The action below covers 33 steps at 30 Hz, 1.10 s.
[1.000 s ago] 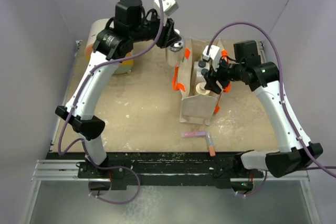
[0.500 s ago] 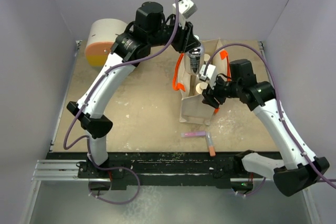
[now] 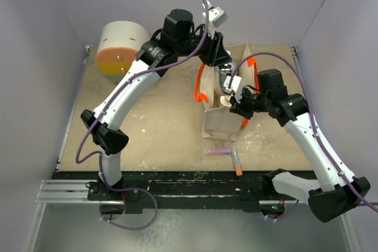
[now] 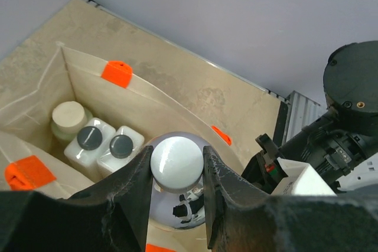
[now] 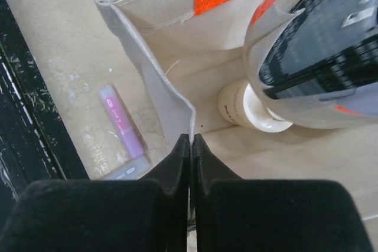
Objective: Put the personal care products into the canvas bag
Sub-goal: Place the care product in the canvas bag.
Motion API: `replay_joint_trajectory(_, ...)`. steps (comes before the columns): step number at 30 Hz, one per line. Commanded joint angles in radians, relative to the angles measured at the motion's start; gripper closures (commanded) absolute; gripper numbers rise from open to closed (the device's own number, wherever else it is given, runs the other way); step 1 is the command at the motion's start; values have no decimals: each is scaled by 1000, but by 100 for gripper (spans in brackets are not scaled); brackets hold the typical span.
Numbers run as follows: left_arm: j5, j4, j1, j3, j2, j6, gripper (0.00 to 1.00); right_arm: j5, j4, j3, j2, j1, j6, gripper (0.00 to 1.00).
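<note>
Left wrist view: my left gripper (image 4: 177,164) clamps the clear-grey bottle (image 4: 177,210) above the canvas bag (image 4: 155,100), over its mouth. My right gripper (image 5: 191,144) pinches the bag's rim, fully closed. I should hold that wall taut and lower straight down before letting go.

We count 2 black-capped bottles (image 4: 90,138), 2 cream-capped bottles (image 4: 69,116), 1 white-capped bottle (image 4: 177,162), 1 canvas bag (image 4: 155,95), 2 tubes (image 3: 217,151), 1 round box (image 3: 121,42).

Bright, even, diffuse light; soft faint shadows; slight blur in wrist-view foregrounds.
</note>
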Motion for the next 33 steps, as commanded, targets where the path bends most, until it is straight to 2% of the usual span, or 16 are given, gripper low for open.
replay_joint_trajectory(1, 128, 215, -17, -8, -48, -32, 100, -52, -25, -2, -45, 1, -53, 100)
replay_joint_trajectory(15, 282, 225, -36, -143, -45, 19, 100, -76, -56, -23, -97, 1, -156, 100)
replay_joint_trajectory(33, 374, 250, -61, -351, -59, 145, 100, -86, -23, 21, -109, 1, -114, 100)
